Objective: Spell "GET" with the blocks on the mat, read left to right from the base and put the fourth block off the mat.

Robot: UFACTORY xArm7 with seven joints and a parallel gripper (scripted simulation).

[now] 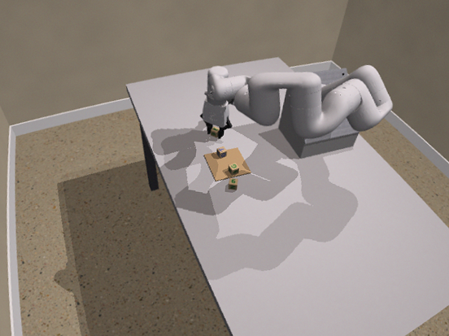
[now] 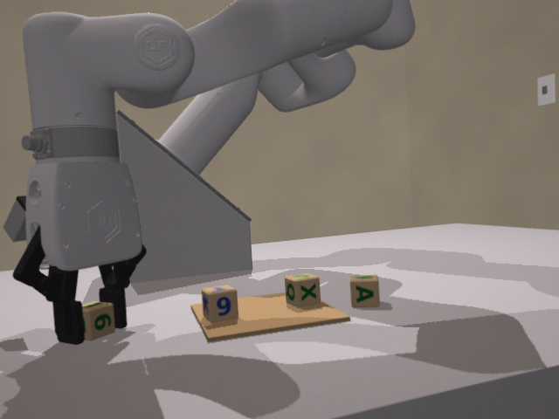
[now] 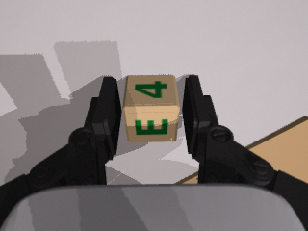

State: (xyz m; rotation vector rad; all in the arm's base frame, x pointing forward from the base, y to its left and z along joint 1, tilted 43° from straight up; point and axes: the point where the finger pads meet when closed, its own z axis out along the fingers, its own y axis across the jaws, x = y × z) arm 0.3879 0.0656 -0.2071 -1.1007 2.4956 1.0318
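My gripper [image 1: 214,134] [image 2: 95,332] [image 3: 151,93] is open around a wooden block [image 1: 214,131] [image 2: 98,320] [image 3: 151,127] on the table. The wrist view shows a gap on each side. Its top reads a green E; a side bears a 4. A blue-lettered block [image 1: 221,152] [image 2: 220,304] stands on the tan mat [image 1: 216,169] [image 2: 271,315] [image 3: 284,154], near the edge on the gripper's side. A green-lettered block [image 1: 233,168] [image 2: 302,290], sides O and X, stands near the opposite edge. Another green-lettered block [image 1: 232,184] [image 2: 364,291] lies off the mat. Their top letters are hard to read.
The grey table [image 1: 283,241] [image 2: 315,374] carries everything. The robot's grey base [image 1: 329,141] [image 2: 194,243] stands beyond the mat in the exterior view. The table's long edge is on the left in the top view. Arm shadows cross the table.
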